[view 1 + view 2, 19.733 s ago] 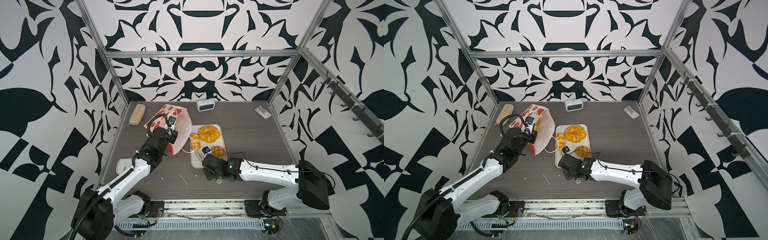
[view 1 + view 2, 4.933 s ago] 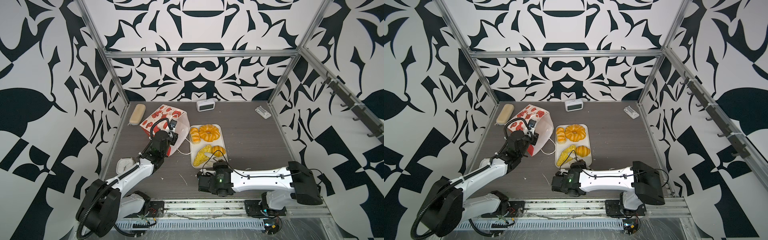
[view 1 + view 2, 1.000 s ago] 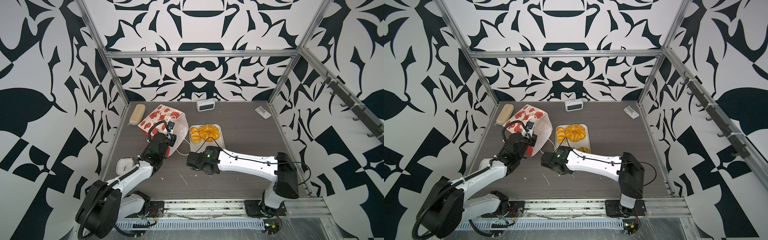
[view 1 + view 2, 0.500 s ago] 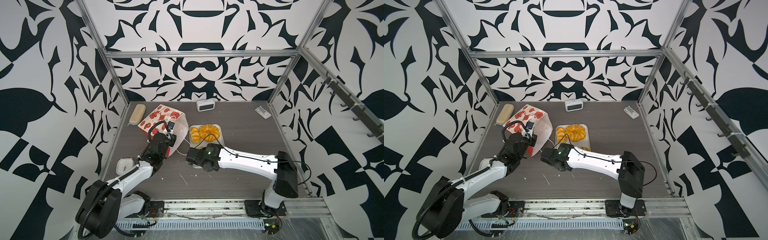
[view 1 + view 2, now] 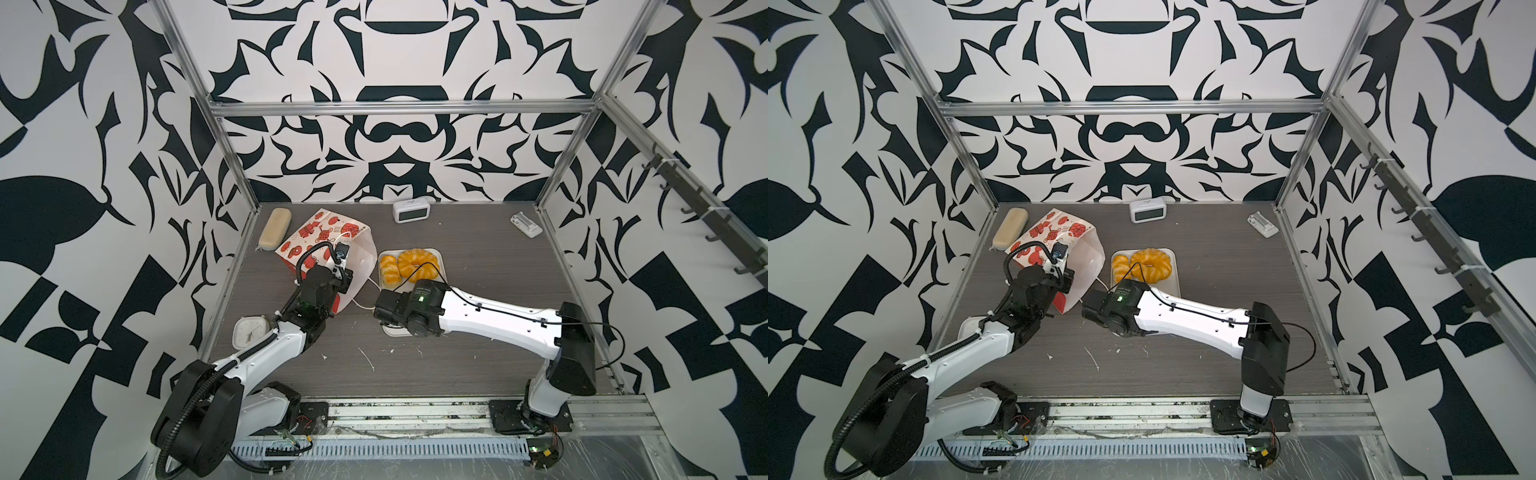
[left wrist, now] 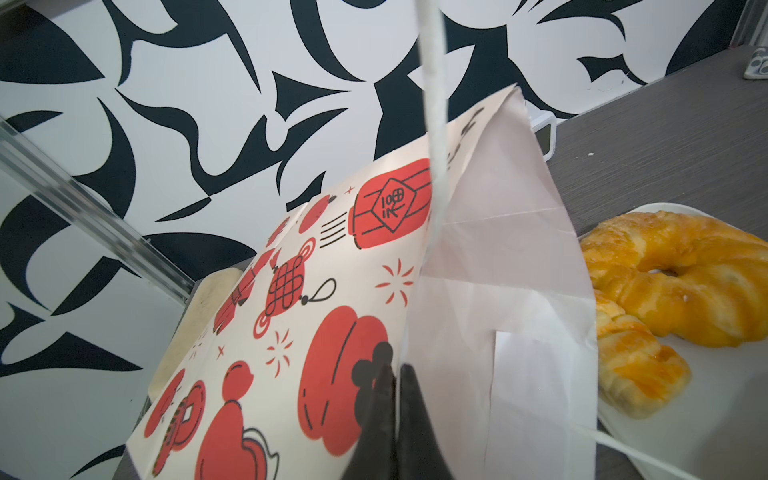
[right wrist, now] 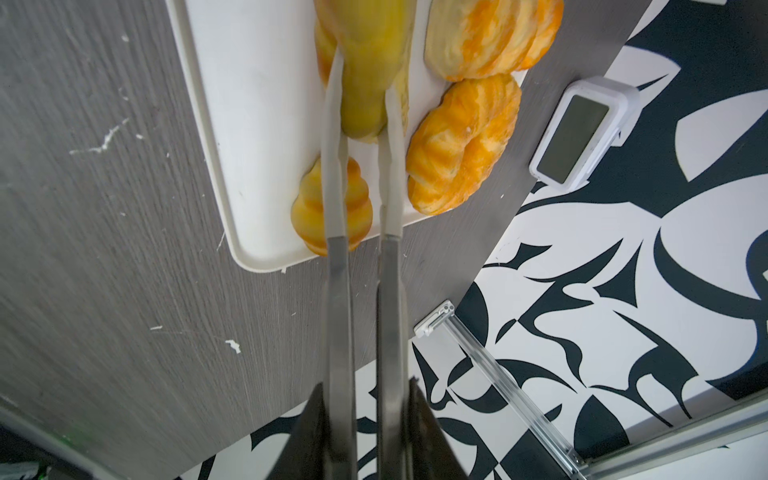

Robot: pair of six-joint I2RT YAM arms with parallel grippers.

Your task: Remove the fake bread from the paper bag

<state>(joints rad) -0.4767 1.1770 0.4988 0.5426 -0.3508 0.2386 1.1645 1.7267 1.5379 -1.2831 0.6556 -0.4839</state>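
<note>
1. The fake bread [image 5: 417, 266], stage of task: one pale yellow piece [image 7: 363, 83] is clamped between the tips of the tongs [image 7: 337, 291]. The tong handles are squeezed by the right claw [image 7: 365, 399]. At least four more pieces are seen outside the paper bag [image 5: 320, 232]. No bread is seen in the bag's white interior, though its depth is hidden. Removal is judged nearly complete, with the clamped piece yet to be set down and released.
2. Right claw: closed on the tong handles. The yellow piece lies straight ahead of it, at the far end of the tongs. Whether it is lifted clear of the tray [image 7: 249, 166] cannot be told.
3. Under the tongs, the swirl bun [image 7: 332, 203] is seen at the tray's edge. Beside the tongs the ring loaf [image 7: 465, 141] is laid, and farther out the ridged roll [image 7: 494, 37]. A further orange piece [image 7: 321, 54] is partly hidden behind the clamped one.
4. Left claw [image 6: 392, 374]: fingers pressed together on the bag's rim. The bag is thereby held tilted, with its mouth turned toward the tray. The ring loaf and ridged roll lie beyond that mouth, ahead of this claw and to one side.
5. In both top views the right claw is seen near the bag's mouth, and the tongs are hidden under the arm. A digital clock [image 7: 582, 137] stands beyond the tray, apart from it.
</note>
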